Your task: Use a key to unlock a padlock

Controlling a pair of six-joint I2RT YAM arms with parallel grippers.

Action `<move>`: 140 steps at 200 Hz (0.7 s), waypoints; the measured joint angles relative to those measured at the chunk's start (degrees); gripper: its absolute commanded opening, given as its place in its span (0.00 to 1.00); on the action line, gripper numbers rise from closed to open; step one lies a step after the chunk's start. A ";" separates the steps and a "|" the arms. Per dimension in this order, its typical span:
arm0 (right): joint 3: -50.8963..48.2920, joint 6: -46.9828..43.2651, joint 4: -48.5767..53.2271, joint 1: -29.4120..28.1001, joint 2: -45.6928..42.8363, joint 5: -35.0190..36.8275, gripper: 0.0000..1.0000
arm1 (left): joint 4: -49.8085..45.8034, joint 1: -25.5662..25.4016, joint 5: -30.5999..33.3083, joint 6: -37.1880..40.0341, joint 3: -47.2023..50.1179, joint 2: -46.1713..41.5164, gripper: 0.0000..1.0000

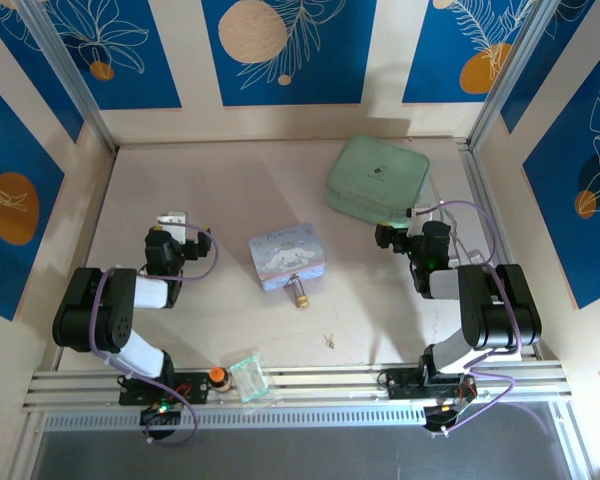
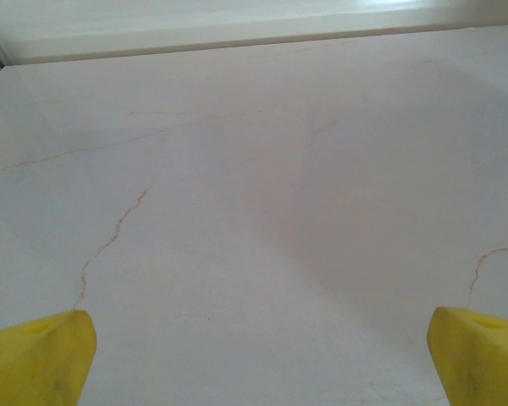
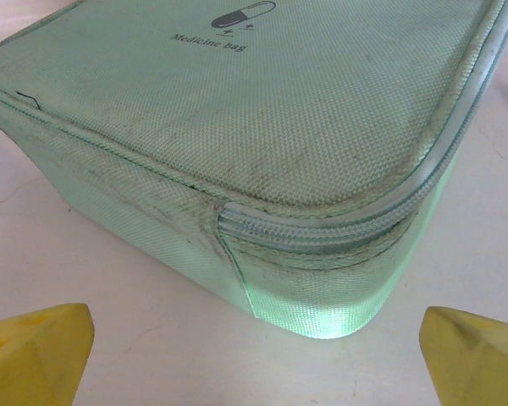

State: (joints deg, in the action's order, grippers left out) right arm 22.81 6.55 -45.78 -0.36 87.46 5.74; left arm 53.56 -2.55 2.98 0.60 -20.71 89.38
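Note:
The tiny brass padlock point(image 1: 300, 297) lies on the pale table, touching the front edge of a pale blue cartoon tin point(image 1: 287, 256). The thin small key point(image 1: 330, 340) lies on the table in front and to the right of it. My left gripper point(image 1: 171, 220) hangs at the left side, far from both. In the left wrist view it point(image 2: 258, 355) is open, its yellow fingertips point(image 2: 42, 359) wide apart over bare table. My right gripper point(image 1: 412, 214) is at the right, against a green bag. It point(image 3: 254, 351) is open with nothing between the fingertips point(image 3: 474, 355).
The green medicine bag point(image 1: 378, 180) lies at the back right, its corner point(image 3: 339, 296) just ahead of my right gripper. An orange-capped small bottle point(image 1: 218, 376) and a clear plastic container point(image 1: 248, 377) stand at the near rail. Walls enclose the table on three sides.

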 measured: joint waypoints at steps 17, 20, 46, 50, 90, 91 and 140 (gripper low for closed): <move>0.00 0.00 0.02 0.00 0.00 0.00 0.99 | 0.00 0.00 0.00 0.02 0.00 0.00 1.00; 0.00 0.00 0.02 0.00 0.00 0.00 0.99 | 0.00 0.00 0.00 0.02 0.00 0.00 1.00; 0.00 0.00 0.02 0.00 0.00 0.00 0.99 | 0.00 0.00 0.00 0.02 0.00 0.00 1.00; 0.00 0.00 0.02 0.00 0.00 0.00 0.99 | 0.00 0.00 0.00 0.02 0.00 0.00 1.00; 0.00 0.00 0.02 0.00 0.00 0.00 0.99 | 0.00 0.00 0.00 0.00 0.00 0.00 1.00; 0.00 0.00 0.02 0.00 0.00 0.00 0.99 | 0.00 0.00 0.00 0.02 0.00 0.00 1.00; 0.00 0.02 0.63 0.00 -0.39 0.20 0.99 | 0.02 0.00 -0.50 0.28 0.28 -0.50 1.00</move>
State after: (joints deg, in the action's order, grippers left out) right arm 22.81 6.57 -45.15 -0.36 87.07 5.93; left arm 53.58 -2.55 2.48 0.89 -20.43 88.88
